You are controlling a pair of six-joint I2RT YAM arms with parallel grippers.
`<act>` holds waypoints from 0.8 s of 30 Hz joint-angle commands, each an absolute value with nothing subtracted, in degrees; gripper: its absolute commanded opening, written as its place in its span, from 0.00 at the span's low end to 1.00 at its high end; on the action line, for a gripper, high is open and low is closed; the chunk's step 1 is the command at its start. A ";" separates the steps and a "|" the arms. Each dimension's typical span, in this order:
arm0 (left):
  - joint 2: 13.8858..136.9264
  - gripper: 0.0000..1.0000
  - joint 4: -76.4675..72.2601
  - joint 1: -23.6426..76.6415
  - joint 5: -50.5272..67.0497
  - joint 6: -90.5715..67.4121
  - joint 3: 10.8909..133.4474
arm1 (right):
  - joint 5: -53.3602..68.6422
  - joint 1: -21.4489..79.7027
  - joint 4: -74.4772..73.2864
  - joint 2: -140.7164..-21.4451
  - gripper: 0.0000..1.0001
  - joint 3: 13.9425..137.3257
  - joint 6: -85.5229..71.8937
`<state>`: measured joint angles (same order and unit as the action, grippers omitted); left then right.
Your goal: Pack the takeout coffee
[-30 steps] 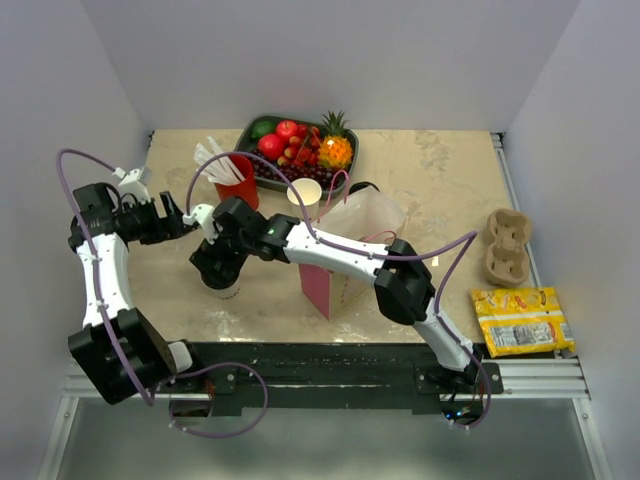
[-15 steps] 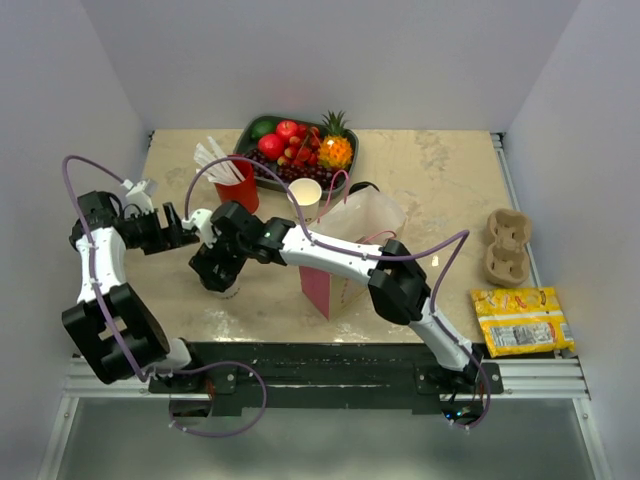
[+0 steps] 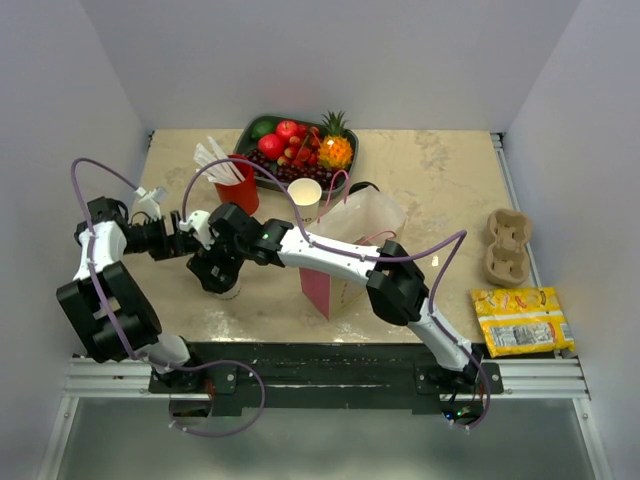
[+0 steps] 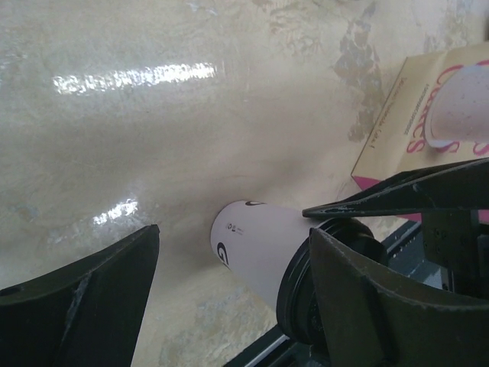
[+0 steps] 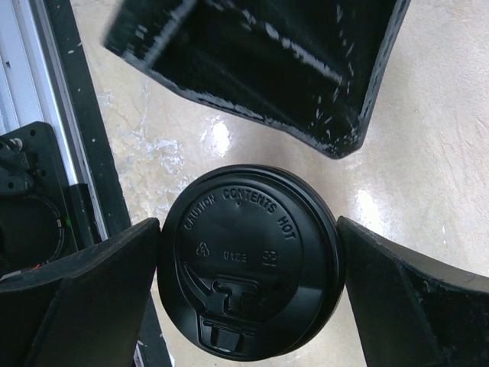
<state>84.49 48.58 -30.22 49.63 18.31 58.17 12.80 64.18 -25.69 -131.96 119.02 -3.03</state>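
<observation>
Risk: both hands crowd one cup, so the right hand [image 5: 246, 252] closing on the lid rather than the wall could pop it or tip the cup, or knock the left hand [image 4: 233, 233]. Both hands are released, holding nothing. The takeout coffee [image 4: 256, 248] stands on the bench [image 4: 153, 138] directly under the right hand, its lid between the spread fingers and just beside one, and just ahead of the left hand's gap.

Robot lab booth: plain white walls [image 3: 330, 60] around a table [image 3: 440, 170] (aluminium-framed).
</observation>
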 commanded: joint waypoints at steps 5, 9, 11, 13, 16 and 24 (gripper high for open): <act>90.87 0.82 55.54 -27.78 57.21 32.68 59.68 | 14.15 64.07 -23.56 -131.57 0.99 121.46 -3.43; 91.05 0.82 54.68 -26.11 56.61 33.58 58.72 | 14.85 63.90 -23.03 -131.22 0.99 121.03 -3.69; 91.05 0.81 53.27 -24.53 55.12 31.92 57.49 | 15.29 63.72 -22.94 -131.05 0.99 120.94 -3.96; 91.05 0.81 50.37 -24.08 54.14 29.89 56.61 | 15.29 63.37 -22.85 -130.96 0.99 120.76 -4.04; 91.41 0.80 49.22 -23.99 54.67 28.66 56.16 | 15.56 63.02 -23.11 -131.04 0.99 120.76 -4.13; 88.42 0.80 45.44 -24.34 54.06 23.83 57.30 | 18.01 62.05 -21.62 -130.96 0.99 120.76 -5.01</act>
